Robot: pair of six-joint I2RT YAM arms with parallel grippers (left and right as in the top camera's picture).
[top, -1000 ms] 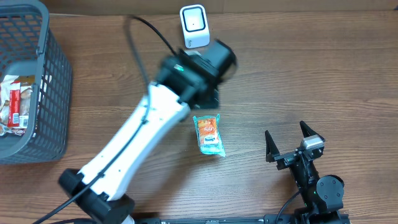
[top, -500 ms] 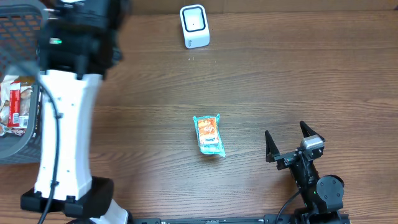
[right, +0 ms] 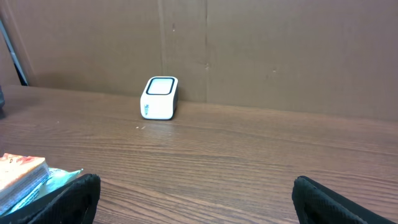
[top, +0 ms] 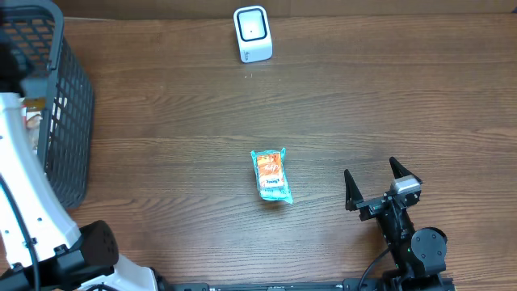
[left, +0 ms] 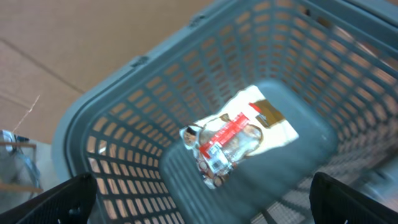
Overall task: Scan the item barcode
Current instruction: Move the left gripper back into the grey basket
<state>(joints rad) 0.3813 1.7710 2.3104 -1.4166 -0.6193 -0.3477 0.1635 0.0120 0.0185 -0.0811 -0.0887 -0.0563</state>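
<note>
At the table's (top: 404, 97) left edge the left arm (top: 16, 178) has swung over the basket (top: 73, 97), its left gripper (left: 205, 202) spread wide and empty, while the right gripper (top: 376, 182), equally wide and empty, and the mid-table snack packet (top: 271, 175) stay put.

White left robot arm (top: 24, 194) swung away from the small white scanner box (top: 252, 34) at upper centre, now at far left over the grey plastic basket (top: 69, 105)
</note>
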